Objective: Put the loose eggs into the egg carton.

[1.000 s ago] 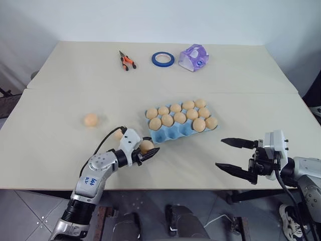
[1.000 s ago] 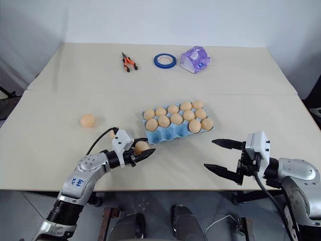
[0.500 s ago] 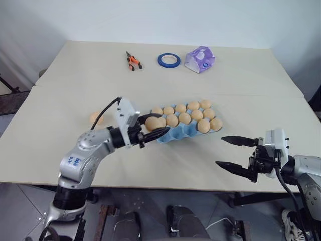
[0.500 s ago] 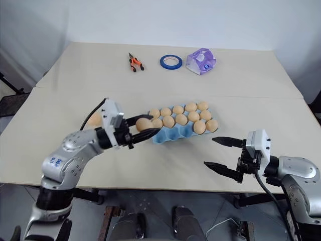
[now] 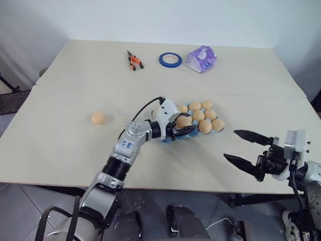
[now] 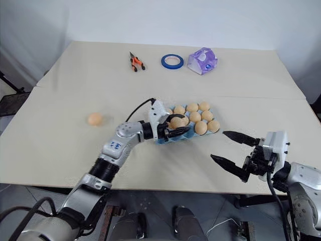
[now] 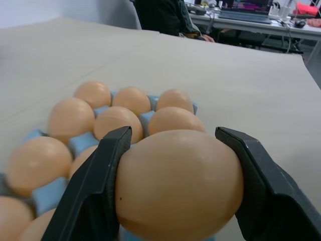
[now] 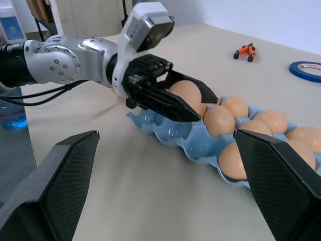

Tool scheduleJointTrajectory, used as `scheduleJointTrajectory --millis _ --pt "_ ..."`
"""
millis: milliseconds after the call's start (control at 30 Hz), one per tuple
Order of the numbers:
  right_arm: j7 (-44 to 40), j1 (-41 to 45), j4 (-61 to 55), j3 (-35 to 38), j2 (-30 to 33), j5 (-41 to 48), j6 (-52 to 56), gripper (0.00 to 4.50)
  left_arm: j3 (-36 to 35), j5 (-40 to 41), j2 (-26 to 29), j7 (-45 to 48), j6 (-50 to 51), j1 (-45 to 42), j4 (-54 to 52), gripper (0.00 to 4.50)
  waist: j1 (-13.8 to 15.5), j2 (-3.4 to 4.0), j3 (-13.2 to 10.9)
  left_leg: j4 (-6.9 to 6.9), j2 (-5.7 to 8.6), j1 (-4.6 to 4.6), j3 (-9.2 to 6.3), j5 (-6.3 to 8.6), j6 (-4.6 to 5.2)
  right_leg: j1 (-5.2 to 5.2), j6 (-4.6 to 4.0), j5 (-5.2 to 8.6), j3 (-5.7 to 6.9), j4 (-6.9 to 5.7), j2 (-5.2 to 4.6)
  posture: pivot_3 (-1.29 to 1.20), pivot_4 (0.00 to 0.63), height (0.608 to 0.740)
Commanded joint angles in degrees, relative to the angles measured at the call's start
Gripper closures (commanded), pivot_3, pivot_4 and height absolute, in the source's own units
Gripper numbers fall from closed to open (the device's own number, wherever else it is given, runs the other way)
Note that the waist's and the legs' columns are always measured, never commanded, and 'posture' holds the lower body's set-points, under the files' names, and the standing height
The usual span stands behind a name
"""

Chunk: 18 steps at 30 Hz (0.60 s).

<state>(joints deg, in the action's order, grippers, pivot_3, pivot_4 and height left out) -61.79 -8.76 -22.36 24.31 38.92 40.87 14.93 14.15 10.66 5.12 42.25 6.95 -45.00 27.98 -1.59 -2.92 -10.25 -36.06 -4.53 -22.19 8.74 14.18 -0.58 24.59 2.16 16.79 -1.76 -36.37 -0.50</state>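
Table (image 5: 60, 145) beige, two-part seam; white wall (image 5: 150, 20).

Two head views look forward and down over the whole table (image 5: 60, 145), side by side. The left wrist view sits low and very close over the egg carton (image 7: 47, 193). The right wrist view looks level across the tabletop at that carton from its other side.

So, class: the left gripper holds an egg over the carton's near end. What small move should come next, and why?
Probably a short descent into an open cup. The left gripper is shut on an egg above the near end of the egg carton, higher than the seated eggs, so lower first and release only after that.
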Motion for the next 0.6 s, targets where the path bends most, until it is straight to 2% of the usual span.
scheduleJointTrajectory --millis 33,133,200,367,600 --pt "1.81 -2.71 -3.19 1.88 -1.38 0.04 -1.76 0.0 -0.38 -2.23 -3.14 0.51 -6.1 -6.14 8.33 2.09 0.02 -0.01 0.0 -0.01 0.08 0.0 0.0 0.01 0.02 -0.01 0.01 0.01 0.0 0.0 -0.01 0.0 0.15 0.74" --pt "3.32 -3.76 -4.35 1.48 -1.98 -0.44 -2.06 0.0 -1.34 -3.37 -4.64 0.45 -9.3 -9.9 14.98 2.09 -0.15 0.04 -0.02 -0.01 0.36 -0.03 -0.14 0.07 0.12 -0.02 0.1 -0.03 -0.05 0.19 -0.03 0.0 0.15 0.74" --pt "4.08 -4.69 -4.99 1.51 -2.19 -0.61 -2.26 0.0 -1.67 -3.53 -5.29 1.79 -10.47 -11.32 16.99 1.38 -0.27 0.04 -0.02 0.0 0.53 -0.04 -0.33 0.12 0.21 -0.02 0.18 -0.08 -0.15 0.31 -0.01 0.0 0.15 0.74" --pt "5.09 -6.05 -5.82 1.78 -2.09 -0.52 -2.62 0.0 -1.73 -4.18 -4.95 3.71 -10.05 -10.84 16.26 0.01 -0.18 0.05 -0.02 0.02 0.56 -0.07 -0.33 0.21 0.26 -0.02 0.25 -0.11 -0.17 0.35 -0.01 0.0 0.15 0.74" --pt "5.1 -4.42 -4.56 0.81 -1.06 -0.68 -2.18 0.0 -2.84 -4.49 -2.77 2.64 -7.4 -7.94 9.67 0.01 -0.09 0.06 -0.03 0.02 0.47 -0.07 -0.34 0.26 0.25 -0.02 0.26 -0.12 -0.17 0.34 -0.03 0.0 0.15 0.74"
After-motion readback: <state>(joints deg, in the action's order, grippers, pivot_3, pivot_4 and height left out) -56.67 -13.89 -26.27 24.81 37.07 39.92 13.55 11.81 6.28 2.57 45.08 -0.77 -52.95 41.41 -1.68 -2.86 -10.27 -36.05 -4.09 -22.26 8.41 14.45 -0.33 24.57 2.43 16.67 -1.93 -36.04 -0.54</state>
